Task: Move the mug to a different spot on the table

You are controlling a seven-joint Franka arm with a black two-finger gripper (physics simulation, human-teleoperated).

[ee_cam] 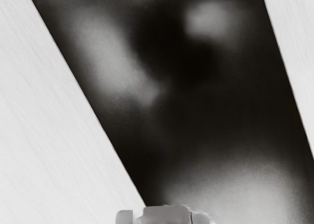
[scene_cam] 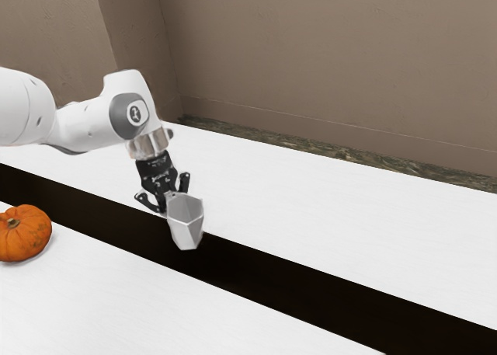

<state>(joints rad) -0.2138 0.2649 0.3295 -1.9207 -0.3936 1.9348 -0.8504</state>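
Mug (scene_cam: 186, 224): grey, faceted, tilted, off the table (scene_cam: 334, 207), hanging over the dark gap (scene_cam: 311, 289) between the two white tabletops.
Gripper (scene_cam: 167, 200): black, fingers pinching the mug's rim from above.
Pumpkin (scene_cam: 23, 232): orange, on the near tabletop, well apart from the mug, at the exterior view's left.
Wrist view: gap (ee_cam: 196, 111) under the hand, mug (ee_cam: 164, 215) blurred.

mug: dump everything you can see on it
The mug is pale grey-white and matte, ceramic-looking, with flat angular facets tapering to a narrower base. It hangs roughly upright, mouth up, over the dark gap between the two white table surfaces, touching neither. The gripper grips it at the rim, on the side toward the exterior view's left. No handle can be made out.
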